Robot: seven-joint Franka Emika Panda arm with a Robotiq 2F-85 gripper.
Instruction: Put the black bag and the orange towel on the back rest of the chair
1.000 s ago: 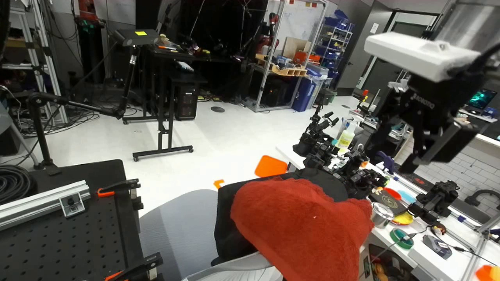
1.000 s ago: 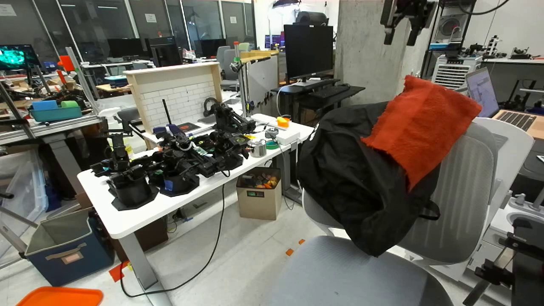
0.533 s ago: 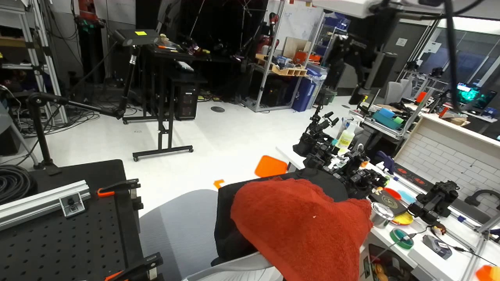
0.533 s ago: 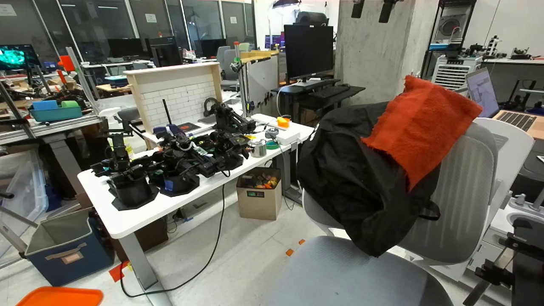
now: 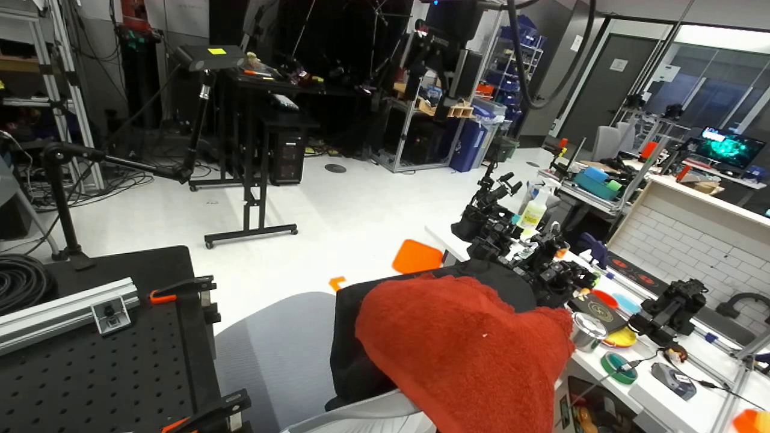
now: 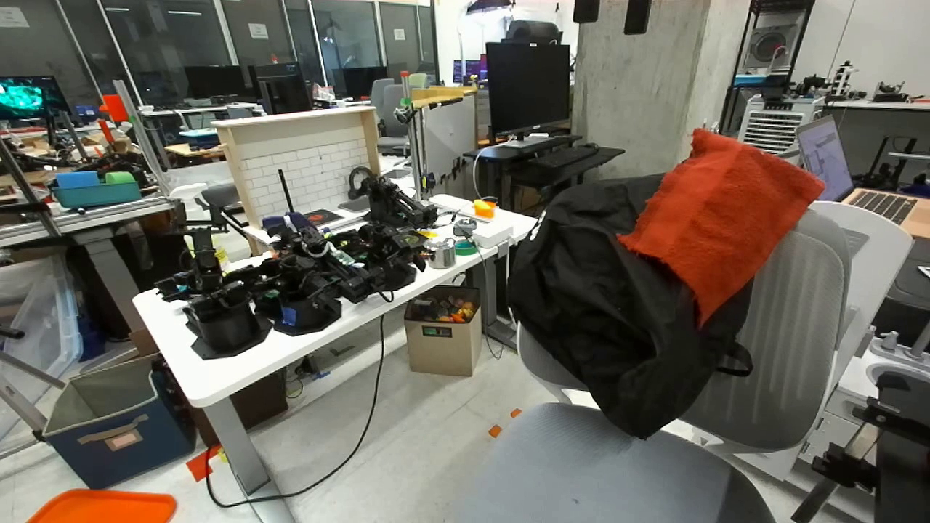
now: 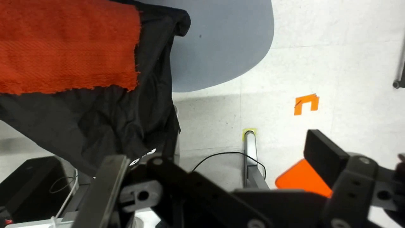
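Gripper [image 6: 611, 23] is further left now in both exterior views, jaws spread wide, nothing in them. Towel [image 6: 723, 221] is draped over the bag [image 6: 592, 280] on the chair back [image 6: 792, 319], upper left of the jaws in the wrist view; I'd back off.

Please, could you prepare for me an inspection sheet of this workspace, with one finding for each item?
Surface: grey chair; its back rest is partly covered.
Job's things: black bag draped over the back rest; orange towel lies partly on the bag.
Clutter: black devices and a metal pot on the white table.
Hand: open, holding nothing, apart from bag and towel.
Cables: black cable loops below the table edge.
Surroundings: beige bin and flat orange piece on the floor; open laptop beyond the chair.
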